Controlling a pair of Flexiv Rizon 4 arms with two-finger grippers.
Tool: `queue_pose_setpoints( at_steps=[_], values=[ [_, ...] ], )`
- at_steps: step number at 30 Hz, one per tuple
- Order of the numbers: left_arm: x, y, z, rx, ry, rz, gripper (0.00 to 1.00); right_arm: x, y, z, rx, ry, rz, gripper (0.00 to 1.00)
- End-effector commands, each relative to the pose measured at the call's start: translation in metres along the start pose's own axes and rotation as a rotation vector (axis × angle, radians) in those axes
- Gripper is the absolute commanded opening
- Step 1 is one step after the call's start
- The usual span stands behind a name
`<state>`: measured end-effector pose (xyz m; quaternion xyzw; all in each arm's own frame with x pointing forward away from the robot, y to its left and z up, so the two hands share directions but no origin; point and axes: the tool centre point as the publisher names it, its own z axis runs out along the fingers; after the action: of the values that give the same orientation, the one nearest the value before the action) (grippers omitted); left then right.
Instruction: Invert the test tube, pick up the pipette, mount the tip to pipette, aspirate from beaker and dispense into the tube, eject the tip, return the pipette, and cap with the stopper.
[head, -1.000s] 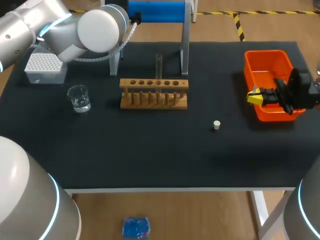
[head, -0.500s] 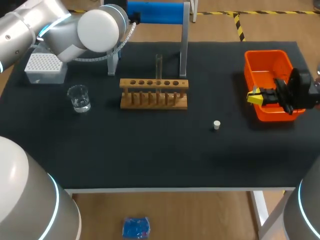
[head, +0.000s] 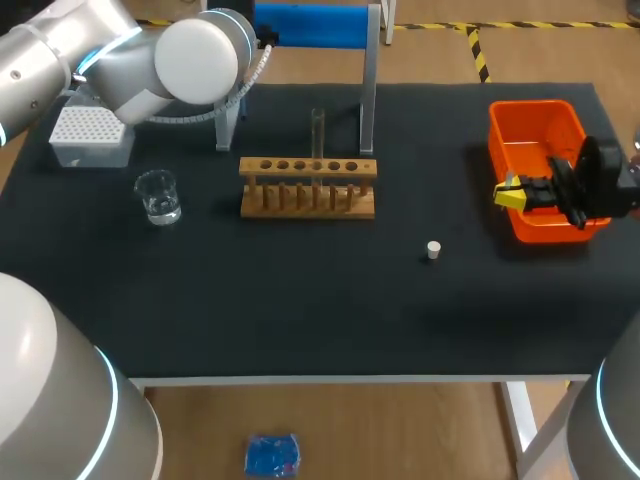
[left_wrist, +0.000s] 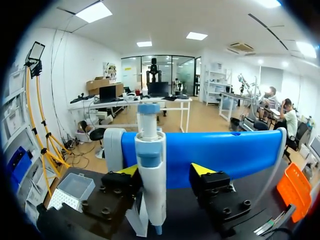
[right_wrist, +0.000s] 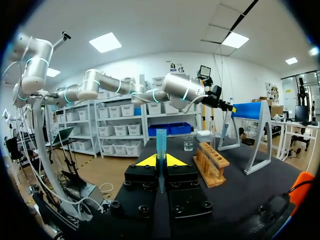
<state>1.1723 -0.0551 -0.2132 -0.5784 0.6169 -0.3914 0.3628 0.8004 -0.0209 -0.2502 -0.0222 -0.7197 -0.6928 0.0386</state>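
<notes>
- The left gripper (left_wrist: 164, 171) was up at the blue-topped stand (head: 310, 24) at the back of the table (head: 300, 300), with its fingers spread.
- The pipette (left_wrist: 151, 175) hung upright between those fingers. There was a plain gap on one side of it; whether the other finger touched it, I couldn't tell.
- The right gripper (head: 512, 195) was at the near corner of the orange bin (head: 535, 110), over on the right side of the table.
- Its yellow tips were pressed together, pinching a slender blue tip (right_wrist: 161, 142) that stuck straight up from between them.
- The test tube (head: 318, 130) stood upright in the wooden rack (head: 308, 186), mouth up, in a hole right of the rack's middle.
- The beaker (head: 158, 196) sat left of the rack with some clear liquid in it.
- The tip box (head: 88, 135) was behind the beaker, near the table's back left corner.
- The small white stopper (head: 433, 250) lay on the table by itself, in front of the rack and to its right, apart from the bin.
</notes>
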Motion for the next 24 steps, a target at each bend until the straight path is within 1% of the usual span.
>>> queue_pose_setpoints(
  at_steps=[1,8,13,19,24],
  values=[
    [0.0,-0.001,0.001,-0.005,0.0,0.003,0.0,0.0,0.0,-0.001,0.001,0.001,-0.001,0.0],
    [0.001,-0.001,0.0,-0.003,-0.002,0.007,0.0,0.0,0.0,-0.001,0.001,0.001,-0.001,0.0],
    [0.001,-0.005,-0.003,0.003,-0.003,0.011,0.0,0.0,0.0,-0.001,0.001,0.001,-0.001,0.0],
    [0.002,-0.017,-0.009,0.02,-0.01,0.028,0.0,0.0,0.0,-0.001,0.001,0.001,-0.001,0.0],
    [0.001,-0.031,-0.015,0.037,-0.02,0.044,0.0,0.0,0.0,-0.001,0.001,0.001,-0.001,0.0]
  ],
)
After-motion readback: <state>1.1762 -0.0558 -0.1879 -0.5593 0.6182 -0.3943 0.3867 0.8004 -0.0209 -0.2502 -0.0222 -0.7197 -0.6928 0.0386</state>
